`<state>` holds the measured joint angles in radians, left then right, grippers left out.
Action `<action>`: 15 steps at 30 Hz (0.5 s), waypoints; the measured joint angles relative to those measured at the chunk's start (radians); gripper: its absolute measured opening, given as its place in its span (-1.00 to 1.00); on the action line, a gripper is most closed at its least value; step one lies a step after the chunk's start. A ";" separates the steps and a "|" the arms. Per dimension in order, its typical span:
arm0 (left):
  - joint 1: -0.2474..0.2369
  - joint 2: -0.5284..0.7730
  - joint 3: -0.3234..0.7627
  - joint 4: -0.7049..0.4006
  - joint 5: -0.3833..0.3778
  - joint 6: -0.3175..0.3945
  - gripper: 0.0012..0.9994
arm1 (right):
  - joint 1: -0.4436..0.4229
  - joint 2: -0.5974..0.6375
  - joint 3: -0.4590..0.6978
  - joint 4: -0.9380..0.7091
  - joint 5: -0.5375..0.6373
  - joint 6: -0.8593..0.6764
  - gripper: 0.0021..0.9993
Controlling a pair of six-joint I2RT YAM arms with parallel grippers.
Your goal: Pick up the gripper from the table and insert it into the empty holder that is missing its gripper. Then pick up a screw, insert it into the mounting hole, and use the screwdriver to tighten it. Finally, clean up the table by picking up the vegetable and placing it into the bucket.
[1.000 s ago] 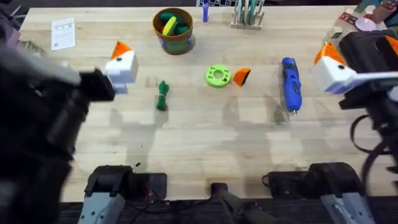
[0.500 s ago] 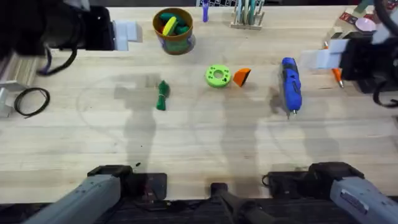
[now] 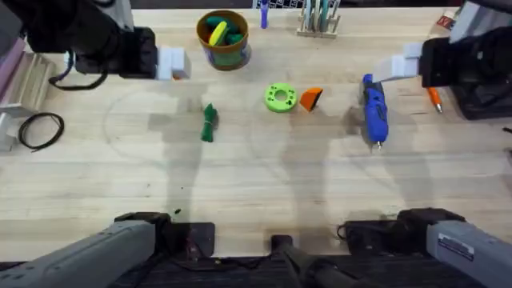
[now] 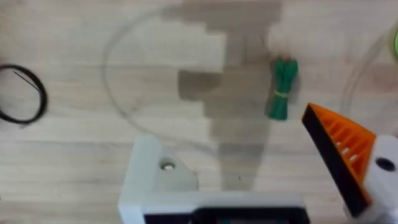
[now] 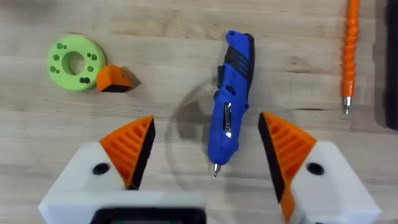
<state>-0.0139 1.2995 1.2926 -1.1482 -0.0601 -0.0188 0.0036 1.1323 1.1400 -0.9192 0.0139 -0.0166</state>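
The orange gripper (image 3: 311, 98) lies on the bench (image 3: 256, 184) just right of the green disc (image 3: 280, 98), touching or nearly touching it. It sits between the two arms, apart from both pincers.

The left pincer (image 3: 173, 63) hangs over the far left of the bench, just left of the bucket (image 3: 223, 38). In the left wrist view its fingers stand spread: one is the bare white holder (image 4: 152, 180) with a screw hole and no orange tip, the other carries an orange ribbed pad (image 4: 339, 152). The vegetable (image 4: 283, 88) lies on the wood ahead of this pincer (image 4: 249, 180), nearer the padded finger, untouched. A black cable loop (image 3: 40, 130) lies at the left edge.

The right pincer (image 3: 400, 66) hangs at the far right, close to the top end of the screwdriver (image 3: 374, 108). In the right wrist view it (image 5: 208, 152) is spread wide, both fingers with orange pads, and the screwdriver (image 5: 230, 99) lies lengthwise on the bench between them, silver tip toward the camera, not pinched. The gripper (image 5: 115, 78) and disc (image 5: 73, 55) lie off to one side of this pincer, and a thin orange tool (image 5: 350, 53) lies on the other side.

The bucket stands at the far edge, holding yellow and green toys.
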 joint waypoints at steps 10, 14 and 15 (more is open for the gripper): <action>-0.190 0.065 0.004 -0.127 0.016 -0.124 0.97 | 0.000 0.009 0.000 0.000 0.000 -0.003 0.98; -0.220 0.128 -0.010 -0.080 0.019 -0.165 0.97 | 0.000 0.009 0.000 0.000 0.000 -0.003 0.98; -0.221 0.139 -0.021 -0.062 0.019 -0.172 0.97 | 0.000 0.009 0.000 -0.001 0.000 -0.003 0.98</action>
<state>-0.2350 1.4388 1.2712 -1.2105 -0.0410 -0.1909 0.0036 1.1412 1.1400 -0.9199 0.0139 -0.0200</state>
